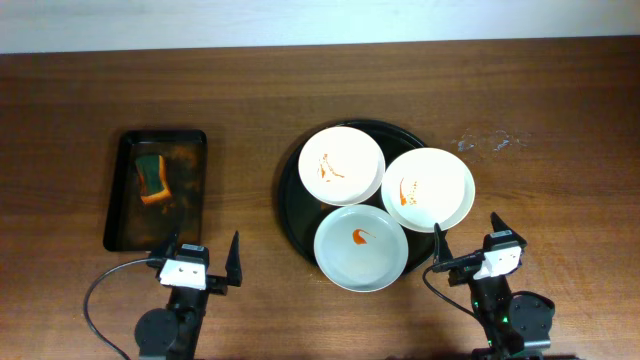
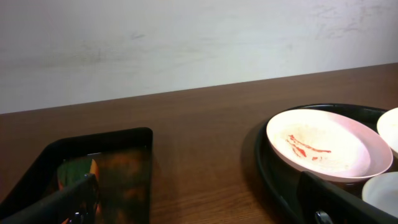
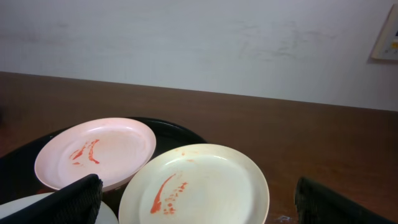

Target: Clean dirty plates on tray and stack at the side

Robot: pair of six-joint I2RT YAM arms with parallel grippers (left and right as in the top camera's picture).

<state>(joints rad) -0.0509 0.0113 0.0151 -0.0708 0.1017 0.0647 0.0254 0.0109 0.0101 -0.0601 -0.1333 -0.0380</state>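
Three white plates with orange-red smears lie on the round black tray (image 1: 292, 195): one at the back left (image 1: 342, 165), one at the right (image 1: 428, 188) and one at the front (image 1: 361, 248). My left gripper (image 1: 205, 258) is open and empty at the table's front, between the two trays. My right gripper (image 1: 468, 243) is open and empty just in front of the right plate. The left wrist view shows the back left plate (image 2: 328, 146) past my open fingers (image 2: 199, 202). The right wrist view shows the right plate (image 3: 194, 186) between my open fingers (image 3: 200, 199) and the back left plate (image 3: 96, 151) behind.
A smaller rectangular black tray (image 1: 190, 200) at the left holds a green and orange sponge (image 1: 152, 177); it also shows in the left wrist view (image 2: 124, 162). A whitish smudge (image 1: 488, 142) marks the wood at the back right. Bare wood lies right of the round tray.
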